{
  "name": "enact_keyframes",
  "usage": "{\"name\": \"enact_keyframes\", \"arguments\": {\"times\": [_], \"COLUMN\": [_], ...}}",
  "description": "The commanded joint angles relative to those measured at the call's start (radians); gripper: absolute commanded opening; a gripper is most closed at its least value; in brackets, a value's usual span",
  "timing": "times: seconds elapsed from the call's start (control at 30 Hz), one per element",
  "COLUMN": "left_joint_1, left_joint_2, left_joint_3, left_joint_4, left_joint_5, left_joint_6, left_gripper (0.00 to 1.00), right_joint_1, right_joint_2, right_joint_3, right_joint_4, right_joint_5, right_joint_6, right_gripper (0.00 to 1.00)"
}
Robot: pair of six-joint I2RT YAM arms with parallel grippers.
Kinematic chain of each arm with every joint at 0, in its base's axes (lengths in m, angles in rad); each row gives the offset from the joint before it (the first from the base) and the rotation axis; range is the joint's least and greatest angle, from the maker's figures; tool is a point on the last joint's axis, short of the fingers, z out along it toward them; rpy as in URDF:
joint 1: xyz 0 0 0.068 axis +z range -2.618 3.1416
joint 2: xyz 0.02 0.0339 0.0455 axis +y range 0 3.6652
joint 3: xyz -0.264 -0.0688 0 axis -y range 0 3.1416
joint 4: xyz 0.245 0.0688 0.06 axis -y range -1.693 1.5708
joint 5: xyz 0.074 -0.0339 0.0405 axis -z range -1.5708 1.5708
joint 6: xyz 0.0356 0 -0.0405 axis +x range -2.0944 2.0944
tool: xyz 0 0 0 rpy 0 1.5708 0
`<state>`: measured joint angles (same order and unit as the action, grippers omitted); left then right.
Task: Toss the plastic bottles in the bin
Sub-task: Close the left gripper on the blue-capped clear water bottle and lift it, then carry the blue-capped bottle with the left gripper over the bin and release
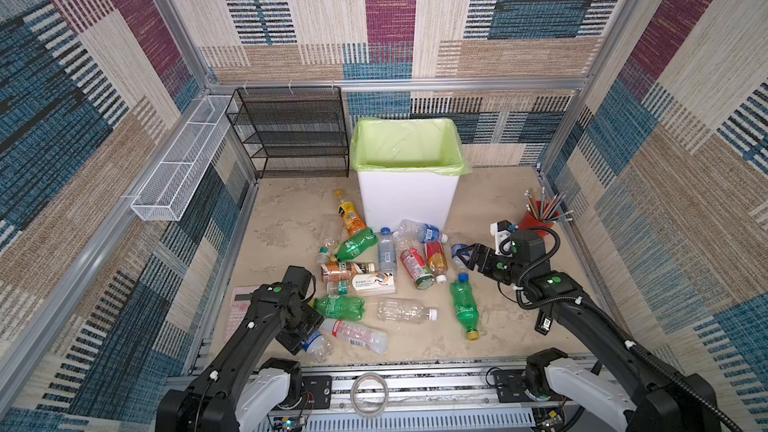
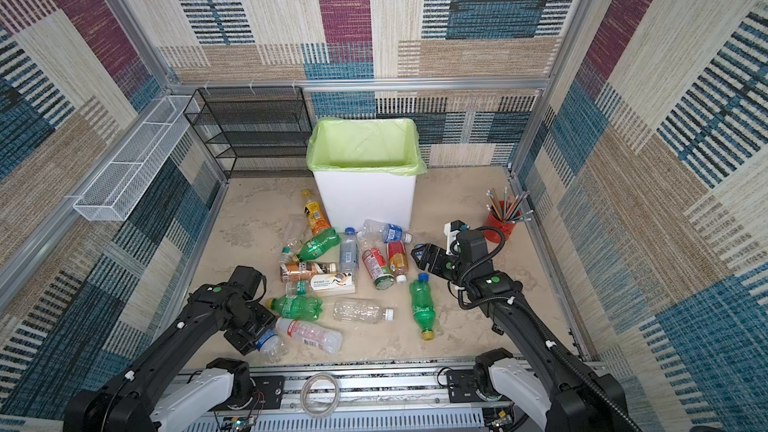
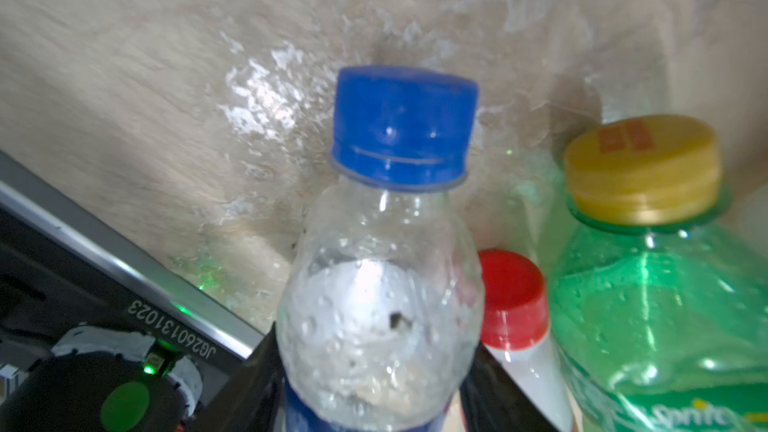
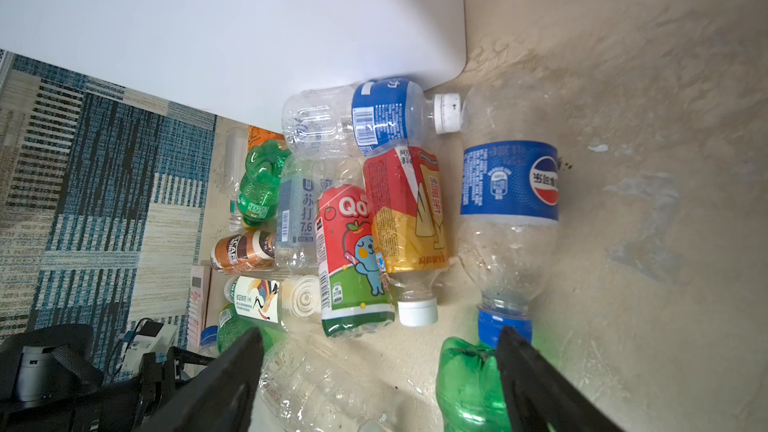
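Your left gripper [image 1: 308, 338] pinches a blue-cap bottle [image 3: 380, 305]; your right gripper [image 1: 464, 254] has its jaws spread.
You've got that one at front left. The other bottles [image 1: 386, 253] lie before the bin [image 1: 407, 201], with the right jaws beside them.

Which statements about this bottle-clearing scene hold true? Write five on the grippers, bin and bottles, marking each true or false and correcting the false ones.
1. The left gripper grips a blue-capped clear bottle. True.
2. The right gripper is shut on the Pepsi bottle. False: its jaws stand open, holding nothing.
3. The bin lies tipped over. False: it stands upright.
4. In both top views the red cup of pencils stands right of the bin. True.
5. The Sprite bottle has a yellow cap. True.
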<state>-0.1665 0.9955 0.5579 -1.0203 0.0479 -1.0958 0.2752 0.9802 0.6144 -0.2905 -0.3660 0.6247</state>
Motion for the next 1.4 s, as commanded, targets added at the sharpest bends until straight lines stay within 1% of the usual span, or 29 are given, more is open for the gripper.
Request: {"name": "enact_keyframes", "arguments": {"times": [0.0, 0.17, 0.3, 0.5, 0.67, 0.8, 1.0, 1.37], "left_joint_1": [0.000, 0.000, 0.000, 0.001, 0.001, 0.001, 0.001, -0.002], "left_joint_2": [0.005, 0.030, 0.022, -0.113, -0.211, -0.271, -0.294, -0.185], "left_joint_3": [-0.008, -0.020, -0.015, 0.045, 0.124, 0.193, 0.292, 0.489], "left_joint_4": [0.004, 0.022, 0.018, -0.027, -0.105, -0.108, 0.049, 0.341], "left_joint_5": [-0.026, -0.024, -0.034, -0.049, -0.054, -0.053, -0.042, 0.036], "left_joint_6": [0.004, 0.001, -0.004, -0.015, -0.010, -0.009, 0.016, 0.149], "left_gripper": [0.65, 0.64, 0.59, 0.54, 0.53, 0.53, 0.53, 0.53], "right_joint_1": [0.001, 0.001, 0.001, 0.001, 0.001, 0.001, 0.001, 0.001], "right_joint_2": [-0.006, -0.010, -0.017, -0.022, -0.020, -0.015, 0.005, -0.003], "right_joint_3": [0.005, 0.009, 0.009, 0.019, 0.013, 0.008, 0.014, 0.019], "right_joint_4": [0.002, -0.004, -0.007, -0.010, 0.004, 0.021, 0.036, 0.050], "right_joint_5": [0.000, 0.005, 0.008, 0.015, 0.024, 0.024, 0.019, 0.020], "right_joint_6": [-0.001, 0.000, 0.001, 0.007, 0.019, 0.026, 0.023, 0.018], "right_gripper": [0.89, 0.89, 0.89, 0.89, 0.89, 0.89, 0.89, 0.89]}}
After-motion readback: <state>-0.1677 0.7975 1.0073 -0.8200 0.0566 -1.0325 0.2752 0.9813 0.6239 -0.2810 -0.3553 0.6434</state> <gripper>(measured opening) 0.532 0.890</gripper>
